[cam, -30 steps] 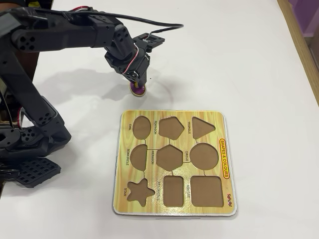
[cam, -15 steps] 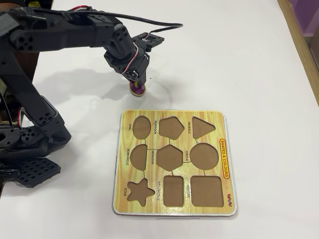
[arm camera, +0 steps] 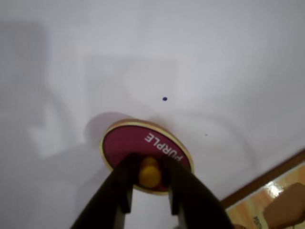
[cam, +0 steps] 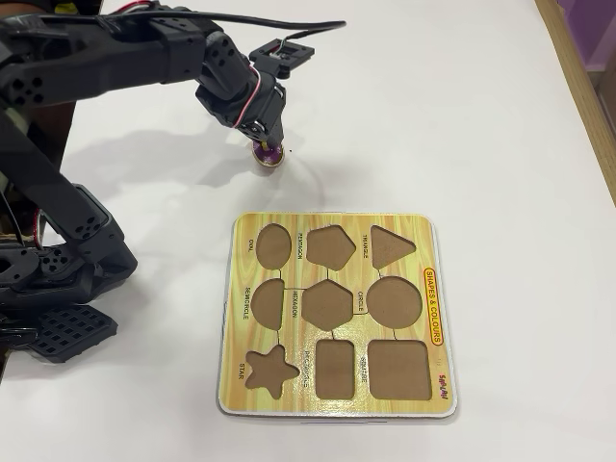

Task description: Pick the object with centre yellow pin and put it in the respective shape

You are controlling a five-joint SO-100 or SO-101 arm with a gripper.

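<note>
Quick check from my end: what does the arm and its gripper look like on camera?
The arm is matte black plastic with blocky segments and visible screw holes. A black cable and thin red and white wires run along it. The gripper has two plain black fingers.

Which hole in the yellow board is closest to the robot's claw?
The brown oval cutout labelled OVAL, at the top left corner of the yellow wood-grain shape board in the overhead view. It lies nearest the end effector; the other holes sit farther away.

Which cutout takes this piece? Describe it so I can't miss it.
On the yellow shape board in the overhead view, go to the top-left corner. The brown oval cutout there, labelled OVAL, is smaller and more egg-shaped than the round CIRCLE hole.
</note>
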